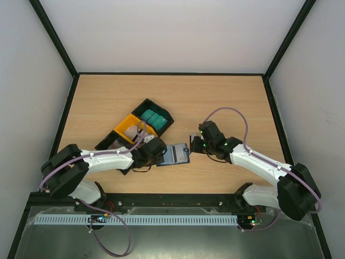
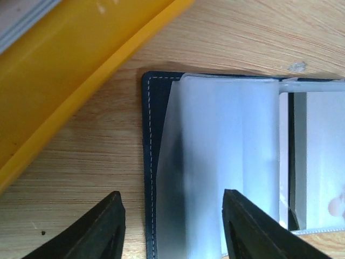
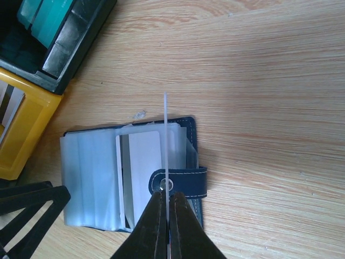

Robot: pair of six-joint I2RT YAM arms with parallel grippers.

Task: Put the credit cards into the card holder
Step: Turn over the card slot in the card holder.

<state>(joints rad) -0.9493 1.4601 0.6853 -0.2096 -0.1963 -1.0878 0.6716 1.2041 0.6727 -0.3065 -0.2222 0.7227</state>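
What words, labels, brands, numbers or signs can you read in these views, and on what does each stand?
None can be read.
card holder: no lettering shows.
white card in its sleeve: no print shows.
teal cards in the tray: too blurred to tell.
thin sheet in the right end effector: edge-on only.

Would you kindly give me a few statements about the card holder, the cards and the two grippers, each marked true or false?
1. The card holder lies open on the table. True.
2. The teal cards sit in the tray's yellow compartment. False: they sit in its black end compartment.
3. The right gripper is shut on a thin whitish sheet, seen edge-on over the card holder. True.
4. The left gripper is clamped on a teal card. False: its fingers stand apart over the card holder's edge and grip nothing.
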